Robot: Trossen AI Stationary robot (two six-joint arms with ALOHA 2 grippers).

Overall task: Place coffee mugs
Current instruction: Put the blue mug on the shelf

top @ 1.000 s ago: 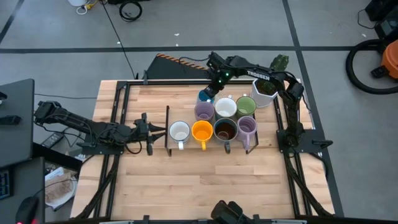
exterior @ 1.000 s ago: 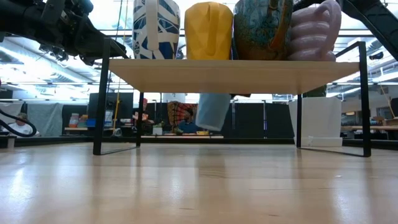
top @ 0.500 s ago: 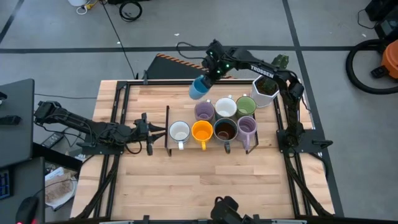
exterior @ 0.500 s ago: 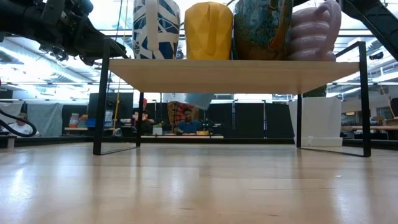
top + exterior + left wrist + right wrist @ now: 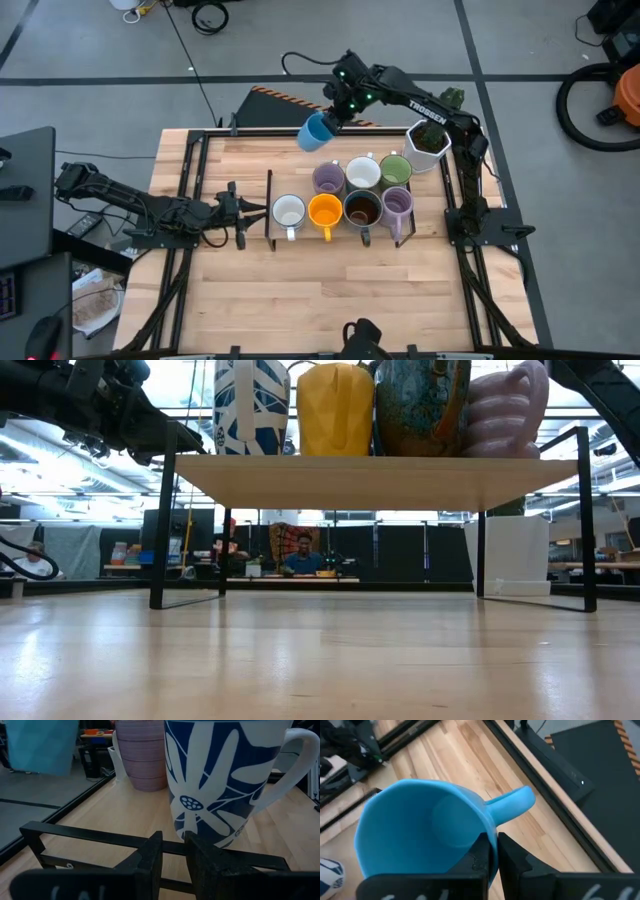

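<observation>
- Right now the right end effector [image 5: 328, 120] carries the blue mug [image 5: 314, 133] in the air over the far edge of the worktop [image 5: 300, 300], just beyond the black-framed rack [image 5: 270, 213] that bears the other mugs.
- Its fingers are pressed almost together, pinching the mug's rim wall beside the handle; the right wrist view shows the mug tipped, its empty mouth facing the camera [image 5: 420, 830].
- On the rack a front row holds the white flower-print mug [image 5: 289, 212], orange mug [image 5: 325, 212], dark brown mug [image 5: 362, 209] and a lavender mug [image 5: 397, 203]; behind stand another lavender mug [image 5: 328, 179], a white mug [image 5: 362, 172] and the green mug [image 5: 396, 170].
- Likely step: carrying the blue mug to its place. The free spot seems to be behind the flower-print mug, so the next move calls for righting the mug and lowering it there without knocking its neighbours.
- The left end effector [image 5: 243, 212] waits low beside the rack's left end, fingers slightly apart, apparently gripping the rack's frame.
</observation>
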